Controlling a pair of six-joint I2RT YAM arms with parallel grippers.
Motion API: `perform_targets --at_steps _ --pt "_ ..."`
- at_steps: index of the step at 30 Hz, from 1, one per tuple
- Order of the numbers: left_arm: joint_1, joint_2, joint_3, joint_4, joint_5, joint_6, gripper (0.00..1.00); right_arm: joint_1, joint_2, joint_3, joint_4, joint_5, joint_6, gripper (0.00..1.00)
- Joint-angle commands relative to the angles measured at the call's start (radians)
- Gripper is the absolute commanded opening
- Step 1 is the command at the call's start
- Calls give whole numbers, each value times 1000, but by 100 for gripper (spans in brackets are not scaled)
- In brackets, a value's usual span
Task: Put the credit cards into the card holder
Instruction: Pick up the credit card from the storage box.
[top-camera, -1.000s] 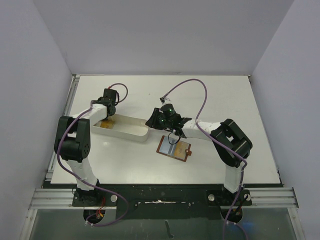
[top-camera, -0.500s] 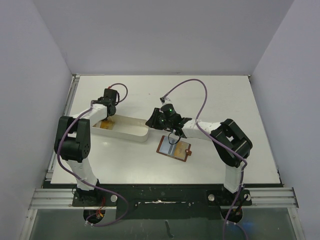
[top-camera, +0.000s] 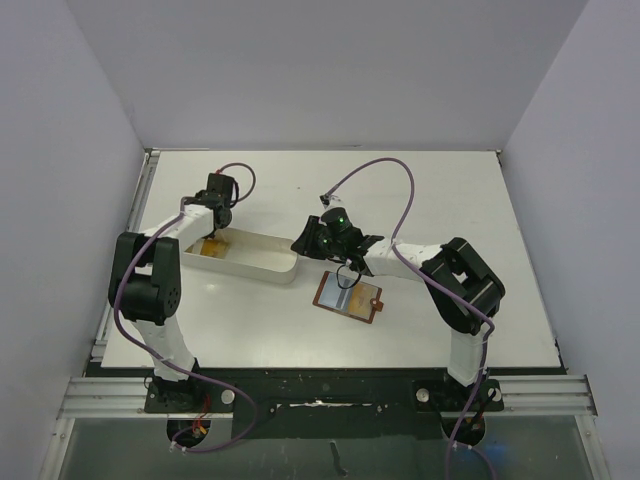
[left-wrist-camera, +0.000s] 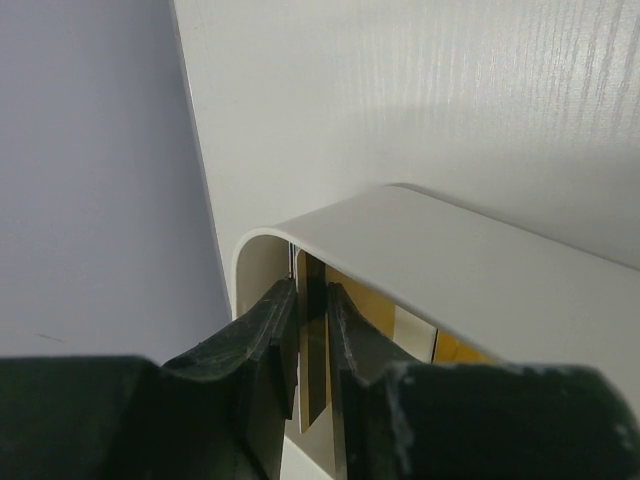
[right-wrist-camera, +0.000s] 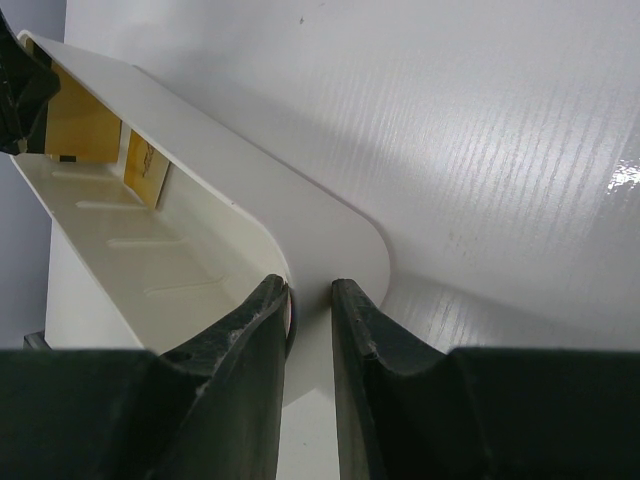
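White tabletop (top-camera: 450, 200) w/ grey-violet walls on three sides, nothing loose on it but the task items. Far L: left gripper (top-camera: 213, 237) is down inside the L end of the long white tray (top-camera: 255, 264), jaws nearly closed, pinching the yellow card (left-wrist-camera: 313, 370) on edge close to the tray's end wall. Risk 1: the grip is narrow and on a slick thin card, so any tug vs the wall or rim on the way up could twist it out or drop it back flat. Risk 2: if the card edge snags under the rim, the tray lifts w/ it. Mid: right gripper (right-wrist-camera: 310, 292) has its jaws narrowly set, clamped across the tray's R end wall, prob. to steady it; if that clamp slips, the tray skids. R of that, just beside the tray end: card holder (top-camera: 365, 306) lies flat, free on the table, w/ the silver card (top-camera: 343, 297) on its face; can't tell if it's fully in the pocket. Risk 3: R arm hangs over the holder, so bringing the yellow card across could clash arms, and an unheld holder may slide when pushed.
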Motion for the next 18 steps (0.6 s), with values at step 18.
perform_targets --at_steps 18 --pt "-2 -84 147 -290 103 -170 0 15 1 -21 -95 -29 -19 0"
